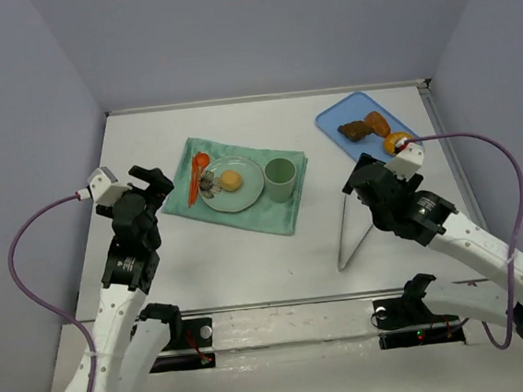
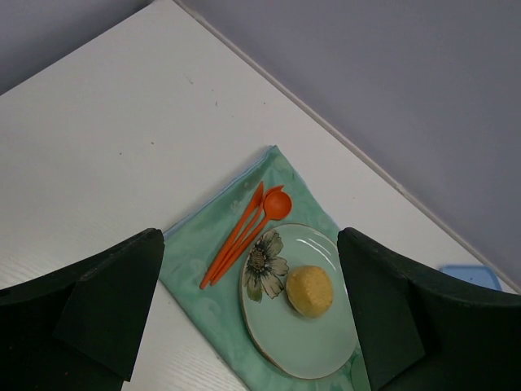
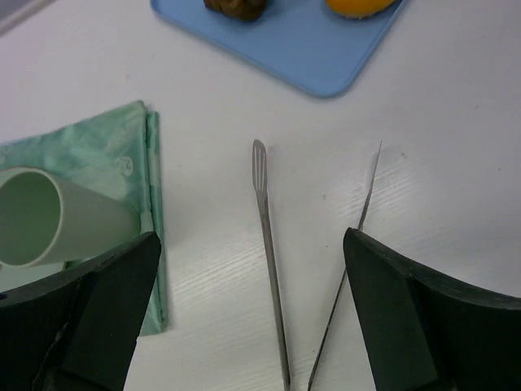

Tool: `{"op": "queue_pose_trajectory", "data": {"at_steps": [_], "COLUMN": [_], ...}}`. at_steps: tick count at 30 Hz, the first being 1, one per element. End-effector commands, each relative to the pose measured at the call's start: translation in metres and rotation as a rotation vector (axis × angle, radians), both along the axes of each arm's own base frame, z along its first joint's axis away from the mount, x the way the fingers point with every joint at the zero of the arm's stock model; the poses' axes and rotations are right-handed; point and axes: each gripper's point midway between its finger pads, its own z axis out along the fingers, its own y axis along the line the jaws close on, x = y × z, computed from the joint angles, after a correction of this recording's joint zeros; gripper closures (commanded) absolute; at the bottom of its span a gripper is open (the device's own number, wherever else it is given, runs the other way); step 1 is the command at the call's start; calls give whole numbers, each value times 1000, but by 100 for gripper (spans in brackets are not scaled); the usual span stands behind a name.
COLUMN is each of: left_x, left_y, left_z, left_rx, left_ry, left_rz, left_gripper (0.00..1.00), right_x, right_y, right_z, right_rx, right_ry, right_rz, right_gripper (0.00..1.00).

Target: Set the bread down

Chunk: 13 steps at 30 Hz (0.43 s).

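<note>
Bread [image 1: 230, 179] sits on the plate [image 1: 248, 193] near the far edge, task apparently done; left gripper [image 1: 156, 184] and right gripper [image 1: 360, 175] gape wide, empty.

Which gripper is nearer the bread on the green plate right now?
Left. The left gripper hangs just left of the plate holding the bread; the right gripper sits farther off to the right, beyond the cup, by the tongs.
</note>
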Motion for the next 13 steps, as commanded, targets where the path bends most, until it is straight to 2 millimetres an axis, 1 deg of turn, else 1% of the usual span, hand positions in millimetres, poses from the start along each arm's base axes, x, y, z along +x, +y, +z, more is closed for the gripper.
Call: {"op": "queue_pose_trajectory", "data": {"at_steps": [1, 4, 7, 11, 13], "left_x": [4, 7, 8, 8, 8], "left_y": [3, 2, 2, 1, 1], "left_z": [5, 4, 3, 3, 3], "left_rx": [4, 4, 8, 4, 4], "left_ry": [-18, -13, -7, -6, -8], "left_rz": [13, 10, 13, 7, 9], "left_gripper": [1, 1, 1, 1, 1], "right_x": [-3, -6, -6, -6, -6], "right_y": [-34, -37, -37, -36, -38], "right_z": [50, 59, 62, 55, 56], "right_rx": [-38, -62, -61, -76, -75], "right_ry": [-155, -162, -166, -151, -159], "right_rz": [-85, -61, -61, -54, -70], "right_gripper": [0, 0, 0, 0, 0]}}
